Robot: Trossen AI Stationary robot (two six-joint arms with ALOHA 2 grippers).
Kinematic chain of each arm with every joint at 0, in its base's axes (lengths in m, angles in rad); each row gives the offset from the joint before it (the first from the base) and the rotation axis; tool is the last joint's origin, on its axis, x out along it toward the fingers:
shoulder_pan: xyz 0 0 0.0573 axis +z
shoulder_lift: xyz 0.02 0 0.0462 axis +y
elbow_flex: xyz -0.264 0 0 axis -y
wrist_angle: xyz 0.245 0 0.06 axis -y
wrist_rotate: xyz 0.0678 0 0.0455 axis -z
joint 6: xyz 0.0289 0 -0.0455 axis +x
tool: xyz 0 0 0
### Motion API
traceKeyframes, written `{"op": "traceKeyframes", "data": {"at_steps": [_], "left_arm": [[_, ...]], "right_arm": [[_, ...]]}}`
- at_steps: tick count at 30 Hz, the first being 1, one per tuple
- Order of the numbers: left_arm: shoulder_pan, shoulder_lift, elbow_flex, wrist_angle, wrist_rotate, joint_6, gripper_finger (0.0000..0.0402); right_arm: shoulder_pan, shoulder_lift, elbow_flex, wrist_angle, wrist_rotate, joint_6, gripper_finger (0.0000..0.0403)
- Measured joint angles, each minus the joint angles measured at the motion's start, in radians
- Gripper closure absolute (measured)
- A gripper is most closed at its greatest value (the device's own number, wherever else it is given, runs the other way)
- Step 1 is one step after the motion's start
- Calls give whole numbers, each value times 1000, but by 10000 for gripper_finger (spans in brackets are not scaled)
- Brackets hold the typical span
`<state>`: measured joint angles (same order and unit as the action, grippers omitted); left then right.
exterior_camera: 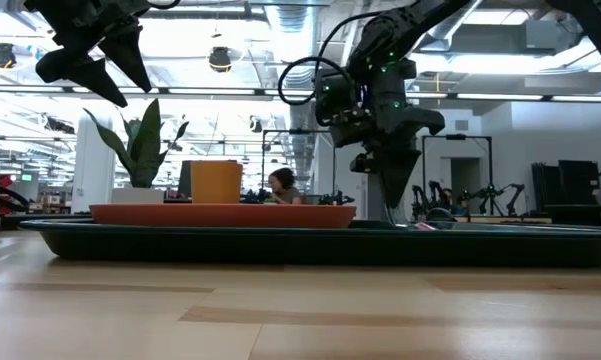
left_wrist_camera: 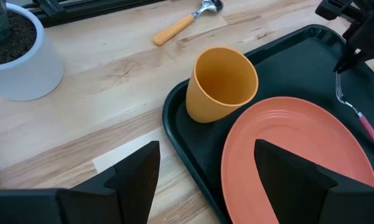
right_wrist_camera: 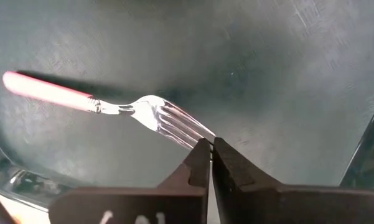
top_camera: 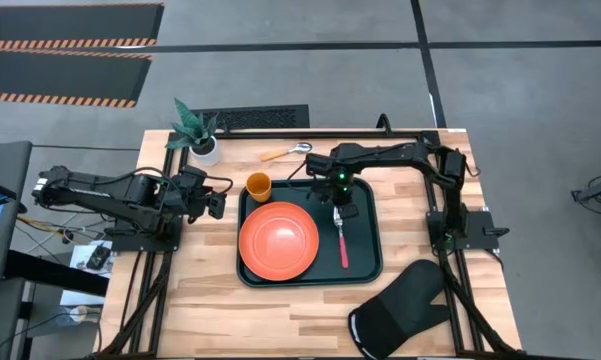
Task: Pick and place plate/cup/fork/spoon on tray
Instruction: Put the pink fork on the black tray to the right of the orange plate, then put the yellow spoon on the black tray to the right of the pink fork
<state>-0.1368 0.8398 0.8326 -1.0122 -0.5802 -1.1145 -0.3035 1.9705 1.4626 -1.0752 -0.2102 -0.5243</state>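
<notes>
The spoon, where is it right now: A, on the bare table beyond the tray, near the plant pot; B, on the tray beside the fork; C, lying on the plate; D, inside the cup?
A: the spoon lies on the wooden table outside the tray.

Spoon (top_camera: 286, 152) unobstructed on table; plant pot (top_camera: 205, 147) near, tray (top_camera: 368, 262) beside.

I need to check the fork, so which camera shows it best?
The right wrist view: the fork fills it, lying on the tray, tines at the right gripper. The high view shows it small; the left wrist view clips it; the low view barely shows it.
</notes>
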Motion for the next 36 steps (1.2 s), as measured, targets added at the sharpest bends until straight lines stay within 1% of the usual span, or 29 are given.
{"op": "traceKeyframes", "data": {"at_steps": [7, 12, 15, 23, 26, 30, 34, 36], "left_arm": [[0, 0, 0, 0, 0, 3, 154], [0, 0, 0, 0, 0, 3, 154], [0, 0, 0, 0, 0, 3, 154], [0, 0, 0, 0, 0, 2, 154], [0, 0, 0, 0, 0, 2, 154], [0, 0, 0, 0, 1, 2, 154], [0, 0, 0, 0, 1, 1, 154], [0, 0, 0, 0, 1, 0, 154]], "right_arm": [[2, 0, -30, 24, -6, 38, 359], [-3, 0, -30, 55, -6, 63, 348], [-15, 0, -30, 56, -23, 93, 342], [-33, 0, -26, 89, -26, 117, 315], [-67, -9, 9, 82, -25, 149, 304], [-129, -20, 108, 31, -23, 183, 289], [-192, -22, 207, 119, -13, 298, 271], [-216, -22, 236, 169, 0, 310, 254]]}}
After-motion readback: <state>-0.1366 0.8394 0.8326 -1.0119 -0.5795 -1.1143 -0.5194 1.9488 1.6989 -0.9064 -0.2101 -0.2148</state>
